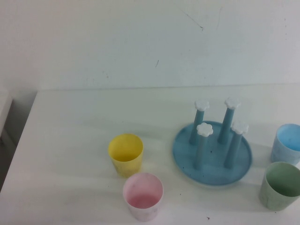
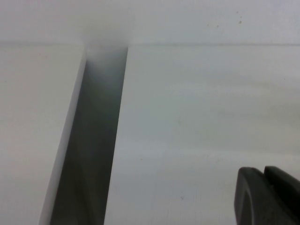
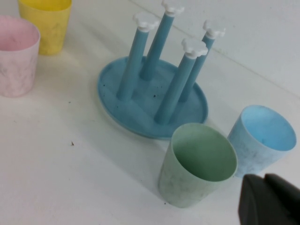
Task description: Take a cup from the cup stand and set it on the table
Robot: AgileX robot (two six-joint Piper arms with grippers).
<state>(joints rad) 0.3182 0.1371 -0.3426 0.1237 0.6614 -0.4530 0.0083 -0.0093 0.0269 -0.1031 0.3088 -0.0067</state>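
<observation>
The cup (image 1: 281,186) is pale mint-green, beside a light blue cup (image 1: 287,143). The cup stand (image 1: 212,153) is blue with white flower caps (four of them). A yellow cup (image 1: 125,154) and pink cup (image 1: 143,196) stand on the white table (image 1: 70,140). The left gripper (image 2: 269,197) and right gripper (image 3: 269,201) are black.

— What stands left of the tray?
— A yellow cup (image 1: 125,154), upright, and a pink cup (image 1: 143,196) just beside it, nearer the camera.
— And on the right?
— A blue cup (image 1: 287,143), upright, mouth up, at the edge of the high view.
</observation>
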